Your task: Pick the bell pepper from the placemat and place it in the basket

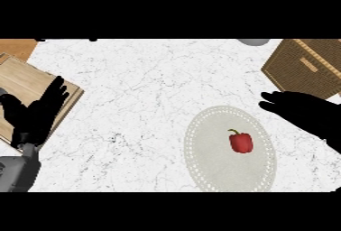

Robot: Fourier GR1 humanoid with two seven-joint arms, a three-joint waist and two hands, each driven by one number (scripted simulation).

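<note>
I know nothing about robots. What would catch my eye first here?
The red bell pepper stands out first, lying alone on a pale oval placemat at the lower right of the white marbled counter. Two black hands flank it: the right hand open beside the placemat, below a brown woven basket in the upper right corner, and the left hand resting open over a wooden board at the left edge.

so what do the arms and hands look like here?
Black left hand with slim fingers and thumb, segmented black wrist, grey rounded left forearm. The right hand is the same black; its forearm doesn't show. No cables or markings visible.
</note>
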